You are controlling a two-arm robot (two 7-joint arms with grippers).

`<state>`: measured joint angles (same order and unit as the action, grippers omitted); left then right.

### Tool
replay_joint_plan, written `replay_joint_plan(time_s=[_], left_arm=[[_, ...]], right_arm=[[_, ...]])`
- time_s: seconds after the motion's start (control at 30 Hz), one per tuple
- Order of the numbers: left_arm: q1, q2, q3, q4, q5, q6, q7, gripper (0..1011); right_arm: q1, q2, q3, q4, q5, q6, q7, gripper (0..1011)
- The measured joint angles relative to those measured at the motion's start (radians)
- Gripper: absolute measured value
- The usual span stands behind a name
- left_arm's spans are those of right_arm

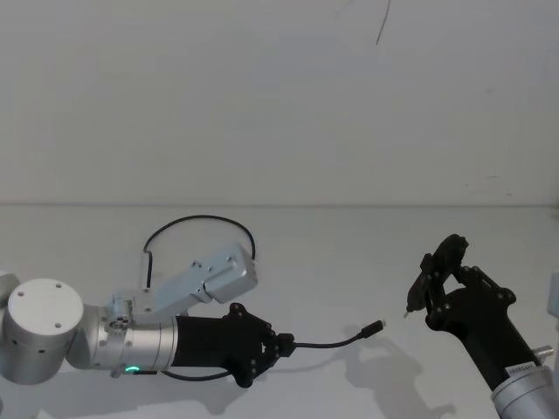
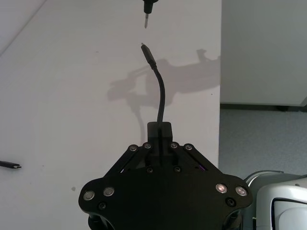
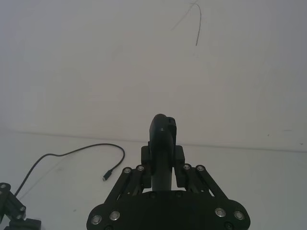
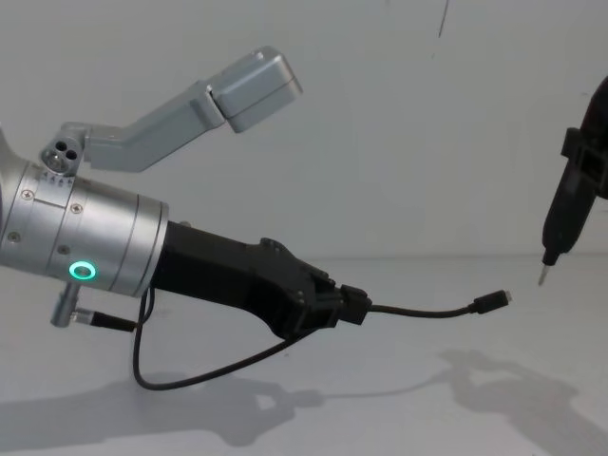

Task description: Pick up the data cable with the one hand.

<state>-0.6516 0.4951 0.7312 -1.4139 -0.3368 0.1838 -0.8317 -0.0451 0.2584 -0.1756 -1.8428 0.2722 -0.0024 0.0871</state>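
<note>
My left gripper (image 4: 347,309) pinches the data cable (image 4: 427,311) in closed jaws behind one plug (image 4: 489,302), above the worktop's (image 1: 349,262) front edge. It looks light and floppy. The right gripper's (image 1: 445,266) jaws clamp a screwdriver-like tool (image 4: 560,223).

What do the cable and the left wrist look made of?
Cable: matte black, probably rubber-sheathed, bending softly from the left end effector; plug tip looks metallic. Left wrist: satin silver sheen, probably metal. The right end effector holds a black screwdriver-like tool.
</note>
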Motion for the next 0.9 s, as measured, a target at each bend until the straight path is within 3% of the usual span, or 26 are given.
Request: replay_joint_plan(time_s=[0.9], left_arm=[[0.0,0.001,0.0,-0.001,0.0,0.0,-0.001,36]], right_arm=[[0.011,-0.042,0.017,0.023,0.048,0.01,0.049,263]])
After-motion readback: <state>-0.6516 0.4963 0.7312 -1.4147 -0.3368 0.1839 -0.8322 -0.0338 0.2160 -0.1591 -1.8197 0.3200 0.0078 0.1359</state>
